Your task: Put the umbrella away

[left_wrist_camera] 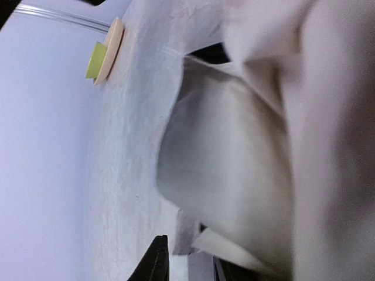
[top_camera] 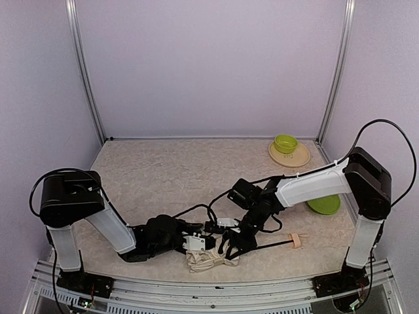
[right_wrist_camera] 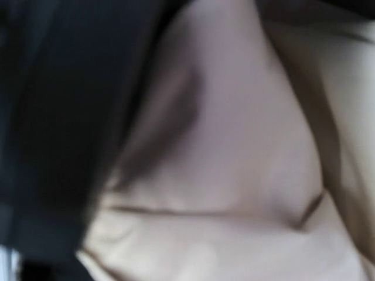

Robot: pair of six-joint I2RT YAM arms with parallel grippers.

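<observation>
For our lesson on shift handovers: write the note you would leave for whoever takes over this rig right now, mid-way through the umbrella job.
Left end effector: at the umbrella's fabric, which fills its camera; partly open and still opening.
Right end effector: also close on the fabric; its view is blurred, grip unclear.
Umbrella: near the front edge of the table, cream fabric loosely bunched, shaft sticking out right to the handle.
Done: both arms are at the fabric.
Left: gather the fabric, probably shorten the shaft, stow it.
</observation>
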